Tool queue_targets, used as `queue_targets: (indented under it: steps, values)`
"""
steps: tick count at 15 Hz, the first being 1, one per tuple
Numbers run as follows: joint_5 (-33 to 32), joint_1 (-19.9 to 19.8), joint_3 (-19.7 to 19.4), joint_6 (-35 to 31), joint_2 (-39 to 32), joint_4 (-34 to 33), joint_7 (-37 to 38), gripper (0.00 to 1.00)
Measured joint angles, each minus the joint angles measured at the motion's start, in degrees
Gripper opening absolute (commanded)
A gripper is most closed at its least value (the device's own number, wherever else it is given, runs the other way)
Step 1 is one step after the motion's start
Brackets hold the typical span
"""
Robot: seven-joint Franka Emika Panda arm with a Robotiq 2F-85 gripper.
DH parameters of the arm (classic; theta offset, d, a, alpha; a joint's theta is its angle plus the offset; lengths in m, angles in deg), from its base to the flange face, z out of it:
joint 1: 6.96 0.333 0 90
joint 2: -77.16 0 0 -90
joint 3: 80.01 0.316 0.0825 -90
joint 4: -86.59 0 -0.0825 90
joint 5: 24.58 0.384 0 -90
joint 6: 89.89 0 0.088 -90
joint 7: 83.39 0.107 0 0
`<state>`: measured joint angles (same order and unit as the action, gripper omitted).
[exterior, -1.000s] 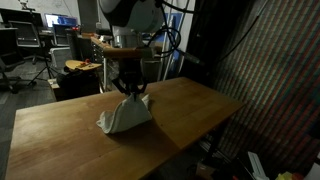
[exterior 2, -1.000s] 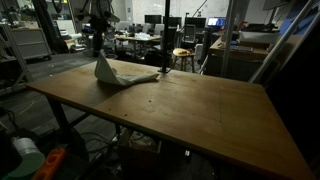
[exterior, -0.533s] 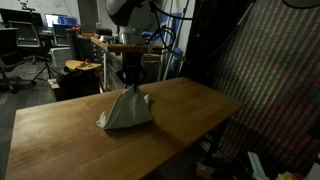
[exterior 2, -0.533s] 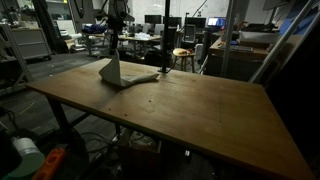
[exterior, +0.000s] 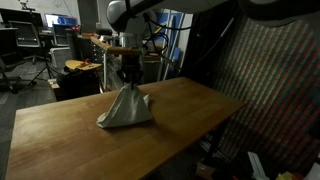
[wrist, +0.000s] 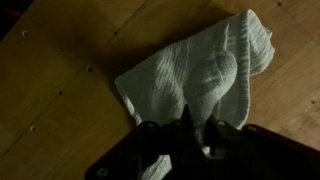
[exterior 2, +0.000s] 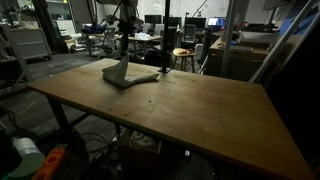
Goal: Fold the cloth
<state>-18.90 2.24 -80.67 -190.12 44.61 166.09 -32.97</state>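
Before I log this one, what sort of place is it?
Probably a robotics lab or workshop: dark computer monitors in the background, black office chairs, and a large wooden worktable.

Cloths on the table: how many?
1. The cloth hangs tent-like from the gripper, which pinches its top. Its lower edge rests on the table. No second one shows in any view, though the dark background could hide something.
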Motion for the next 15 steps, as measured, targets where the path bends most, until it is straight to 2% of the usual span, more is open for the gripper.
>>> queue_targets:
  steps: [1, 2, 3, 10, 11, 15]
  values:
    - [-0.05, -0.12, -0.49, -0.1, -1.12, -1.37, 0.58, 0.37]
    - [-0.08, -0.21, -1.02, -0.2, -2.13, -2.64, 1.33, 0.37]
    - [-0.5, -0.25, -1.67, -0.99, -3.09, -3.85, 2.63, 0.43]
    - [-7.69, 0.06, -4.73, -12.29, -5.34, -7.99, 11.15, 0.96]
    - [-8.44, 0.3, -4.73, -12.45, -5.25, -7.96, 11.52, 1.0]
    - [-8.86, 1.41, -3.86, -11.44, -4.42, -7.07, 11.52, 1.0]
